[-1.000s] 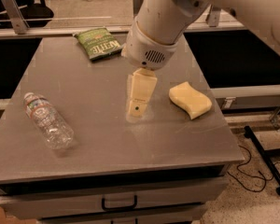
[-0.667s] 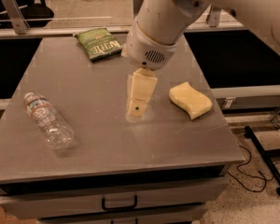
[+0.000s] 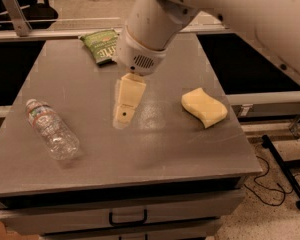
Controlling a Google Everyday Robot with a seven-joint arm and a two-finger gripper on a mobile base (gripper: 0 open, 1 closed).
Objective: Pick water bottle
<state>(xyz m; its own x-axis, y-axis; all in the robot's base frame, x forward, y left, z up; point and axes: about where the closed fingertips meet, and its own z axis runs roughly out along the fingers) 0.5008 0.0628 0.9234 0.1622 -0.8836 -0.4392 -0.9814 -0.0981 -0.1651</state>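
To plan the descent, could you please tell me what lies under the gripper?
Under the gripper, mid-table, only bare grey tabletop shows. The water bottle lies apart, toward the left edge. The spot directly beneath its tip is bare.

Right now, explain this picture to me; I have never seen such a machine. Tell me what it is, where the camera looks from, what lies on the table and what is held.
The big white shape is a robot's arm, reaching in from the top right. Its cream tip is the pincer, hanging over the middle of the grey table. The one camera looks down from above the table's front. A clear water bottle lies on its side at the left, apart from the pincer. A green chip bag lies at the far edge, a yellow sponge at the right. Nothing is seen in the pincer.
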